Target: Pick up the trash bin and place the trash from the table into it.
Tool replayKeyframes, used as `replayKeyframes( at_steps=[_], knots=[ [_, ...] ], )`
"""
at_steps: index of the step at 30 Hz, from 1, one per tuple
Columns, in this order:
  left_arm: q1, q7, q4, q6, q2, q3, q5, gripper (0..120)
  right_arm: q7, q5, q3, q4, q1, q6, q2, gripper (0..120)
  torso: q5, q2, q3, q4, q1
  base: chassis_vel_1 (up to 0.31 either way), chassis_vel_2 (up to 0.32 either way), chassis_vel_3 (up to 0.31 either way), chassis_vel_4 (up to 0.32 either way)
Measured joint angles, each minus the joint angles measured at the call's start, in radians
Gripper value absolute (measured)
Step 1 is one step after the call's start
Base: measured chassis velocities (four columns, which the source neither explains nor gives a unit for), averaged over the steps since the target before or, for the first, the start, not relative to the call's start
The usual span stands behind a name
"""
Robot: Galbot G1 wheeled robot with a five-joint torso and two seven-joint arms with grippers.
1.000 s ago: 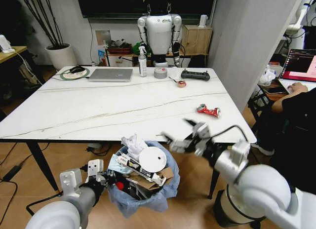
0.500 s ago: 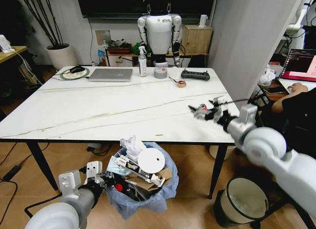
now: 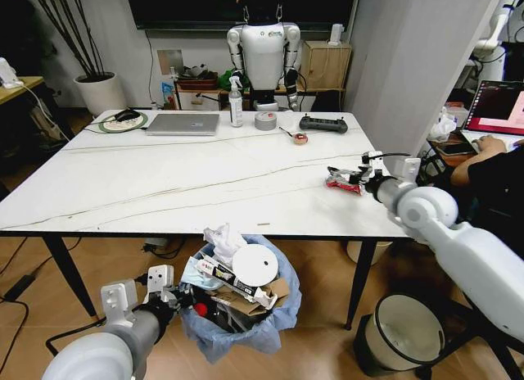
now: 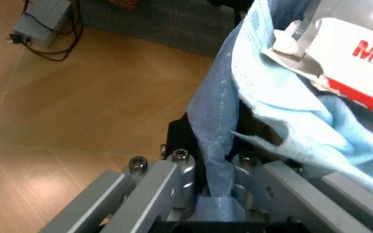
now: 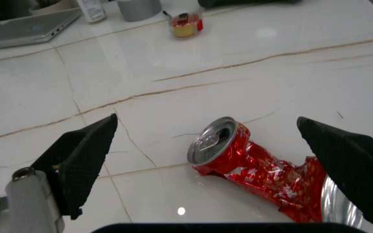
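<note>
Right gripper (image 5: 212, 160) spread wide, poised over crushed red can (image 5: 258, 160) on table (image 3: 164, 183); best lowered straddling the can's narrow waist. Left gripper (image 4: 206, 170) clamped on trash bin (image 3: 270, 323) liner, below table edge.

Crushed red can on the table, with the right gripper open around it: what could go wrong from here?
1. The crushed red can lies flattened and uneven between the open jaws of the right gripper; closing on it might make it slip or skid across the glossy table.
2. The trash bin, held at its bag by the left gripper, is heaped above its rim, so the can could roll off.
3. The bag might tear or slide in that grip.
</note>
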Motion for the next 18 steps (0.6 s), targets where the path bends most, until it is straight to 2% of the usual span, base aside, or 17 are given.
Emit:
replayKeyframes(
  at_steps=[2,8,18],
  knots=[
    [-0.001,0.000,0.002,0.000,0.000,0.001,0.000,2,0.052,0.018,-0.009,-0.015,0.014,-0.008,0.025,99,0.0001,0.000,0.000,-0.0001,0.000,0.000,0.000,0.000,0.000],
    [-0.001,0.001,0.006,0.000,-0.003,0.002,0.004,2,0.089,0.018,-0.012,-0.059,0.037,-0.012,0.068,99,0.0002,0.000,0.000,-0.0002,0.000,0.000,0.000,0.000,0.000],
    [-0.002,0.001,0.006,0.000,-0.004,-0.001,0.005,2,0.093,0.000,-0.008,-0.083,0.034,-0.013,0.080,95,0.0000,0.000,0.000,-0.0004,0.000,0.000,0.000,0.000,0.000]
  ],
)
